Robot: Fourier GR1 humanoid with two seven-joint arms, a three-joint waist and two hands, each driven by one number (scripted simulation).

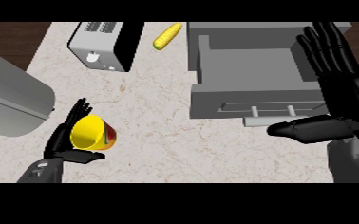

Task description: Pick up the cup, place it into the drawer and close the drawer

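Both hands are black with long thin fingers: the left hand (64, 140), the right hand (326, 76). The forearms behind the fingers are grey.

**Setting: kitchen counter**

I am working at a kitchen. Evidence: pale marbled counter (168, 137), a silver toaster (105, 45), a corn cob (167, 36) beside it, and an open grey drawer (252, 76) in front of me.

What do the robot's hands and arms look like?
Both hands, the left hand and the right hand, are glossy black, with long slim fingers and a thick thumb. The forearms behind them are grey. No cables or sleeves show, but the left forearm has a small white marking.
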